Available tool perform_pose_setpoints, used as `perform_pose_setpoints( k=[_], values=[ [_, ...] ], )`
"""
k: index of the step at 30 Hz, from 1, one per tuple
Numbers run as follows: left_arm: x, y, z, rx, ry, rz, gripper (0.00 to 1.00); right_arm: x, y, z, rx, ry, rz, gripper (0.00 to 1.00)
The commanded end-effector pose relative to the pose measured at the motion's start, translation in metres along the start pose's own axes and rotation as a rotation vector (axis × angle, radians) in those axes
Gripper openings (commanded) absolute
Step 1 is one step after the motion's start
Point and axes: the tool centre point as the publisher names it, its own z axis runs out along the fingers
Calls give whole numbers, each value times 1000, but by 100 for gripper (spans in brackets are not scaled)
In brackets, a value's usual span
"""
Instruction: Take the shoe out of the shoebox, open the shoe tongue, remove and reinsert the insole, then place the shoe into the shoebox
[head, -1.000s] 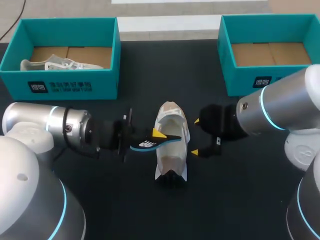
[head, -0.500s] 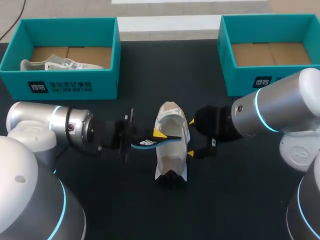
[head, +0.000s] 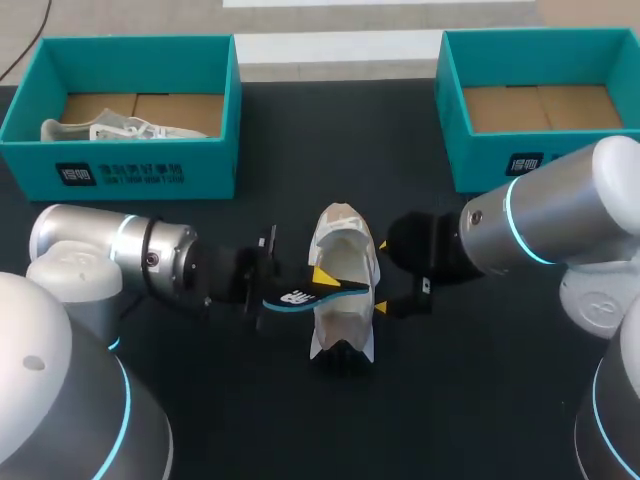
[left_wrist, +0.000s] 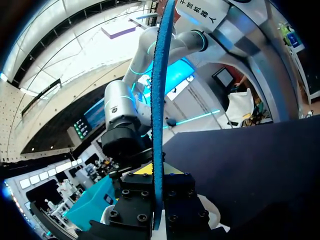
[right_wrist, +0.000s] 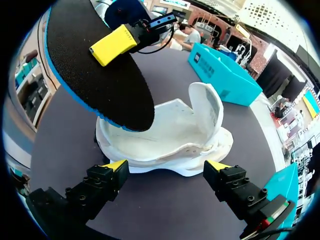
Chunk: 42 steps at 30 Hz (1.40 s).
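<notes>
Pincers first: 2 of them work over the black table (head: 450, 400). From where I stand, the left pincer (head: 318, 277) (left_wrist: 157, 200) (right_wrist: 114, 44) is clamped on the 1 blue-edged insole (head: 300, 293) (left_wrist: 159, 100) (right_wrist: 95, 75). The right pincer (head: 382, 275) (right_wrist: 166, 167) has its 2 yellow tips spread apart and holds nothing.

I count 2 shoes. 1 white shoe (head: 345, 320) (right_wrist: 170, 135) sits on the table between the 2 arms with its mouth wide open. The insole's front end hangs over that opening, tilted down toward it. The right pincer's tips stand just beside the shoe, 1 toward each end of its side; I see no contact with it. A second shoe (head: 110, 128) lies inside the left box (head: 120, 165).

2 teal boxes stand at the far side of the table. The right box (head: 500, 160) shows only its cardboard floor.

Compared with 1 second ago, the left arm has pushed further toward the shoe. The insole has dipped lower, and its tip now reaches over the opening. The right pincer has drawn in closer to the shoe's side. The shoe and both boxes sit where they were.
</notes>
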Motion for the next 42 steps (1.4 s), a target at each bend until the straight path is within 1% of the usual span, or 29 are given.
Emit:
perform_pose_setpoints(
  k=[1, 13, 20, 29, 36, 42],
  values=[
    [5, 7, 4, 6, -13, 0, 0, 2, 1, 1, 1, -4, 1, 100],
    [18, 28, -1, -14, -34, 0, 0, 2, 1, 1, 1, -4, 1, 100],
    [22, 45, -1, -10, -45, -12, 0, 2, 1, 1, 1, -4, 1, 100],
    [21, 63, 1, -26, -52, 5, 0, 2, 1, 1, 1, -4, 1, 100],
    [20, 78, 8, -27, -59, 15, 0, 2, 1, 1, 1, -4, 1, 100],
    [17, 89, 7, -57, -63, 26, 0, 2, 1, 1, 1, -4, 1, 100]
  ],
)
